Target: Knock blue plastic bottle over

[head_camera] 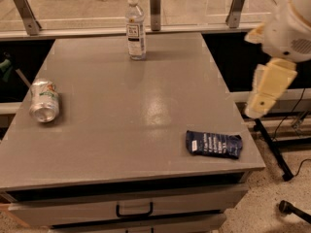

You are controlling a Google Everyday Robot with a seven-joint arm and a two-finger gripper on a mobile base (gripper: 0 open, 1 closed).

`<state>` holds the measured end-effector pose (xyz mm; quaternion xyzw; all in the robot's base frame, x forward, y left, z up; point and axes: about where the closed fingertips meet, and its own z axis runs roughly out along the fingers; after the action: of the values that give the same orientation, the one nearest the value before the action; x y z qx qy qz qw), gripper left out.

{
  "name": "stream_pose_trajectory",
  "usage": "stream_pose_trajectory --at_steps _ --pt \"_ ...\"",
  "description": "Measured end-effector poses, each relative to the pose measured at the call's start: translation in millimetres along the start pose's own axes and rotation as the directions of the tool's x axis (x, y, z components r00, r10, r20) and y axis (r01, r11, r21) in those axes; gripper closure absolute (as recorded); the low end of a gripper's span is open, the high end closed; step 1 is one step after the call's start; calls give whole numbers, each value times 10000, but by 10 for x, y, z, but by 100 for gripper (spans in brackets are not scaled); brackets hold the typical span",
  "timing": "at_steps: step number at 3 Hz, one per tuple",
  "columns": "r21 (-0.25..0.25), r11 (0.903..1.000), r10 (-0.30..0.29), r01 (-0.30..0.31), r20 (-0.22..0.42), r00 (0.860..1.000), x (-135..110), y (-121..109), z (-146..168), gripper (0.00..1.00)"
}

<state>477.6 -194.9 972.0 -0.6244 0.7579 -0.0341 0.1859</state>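
Note:
The blue plastic bottle (135, 27) stands upright near the far edge of the grey table (141, 110). It is clear, with a white cap and a white label with dark print. My gripper (264, 97), cream-coloured, hangs from the white arm (291, 28) off the table's right side, just beyond the right edge. It is well to the right of the bottle and nearer to the camera than it, and it touches nothing.
A silver drink can (44, 100) lies on its side near the left edge. A flat dark blue packet (213, 143) lies near the front right corner. A railing with metal posts (155, 4) runs behind the table. Drawers (133, 209) are below the front edge.

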Motion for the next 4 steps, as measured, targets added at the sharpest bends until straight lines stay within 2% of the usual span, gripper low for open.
stream_pose_trajectory --at_steps 1,2,3,4 --pt "630 9946 -888 821 1121 9897 -507 -634 326 0" --pt "1177 9848 -1530 1280 2371 9594 -1128 -1211 597 0" --pt "1486 9835 -1489 1031 3422 9278 -1676 -1718 902 0" --pt "1134 9920 -990 547 4342 8954 -2158 -2056 1214 0"
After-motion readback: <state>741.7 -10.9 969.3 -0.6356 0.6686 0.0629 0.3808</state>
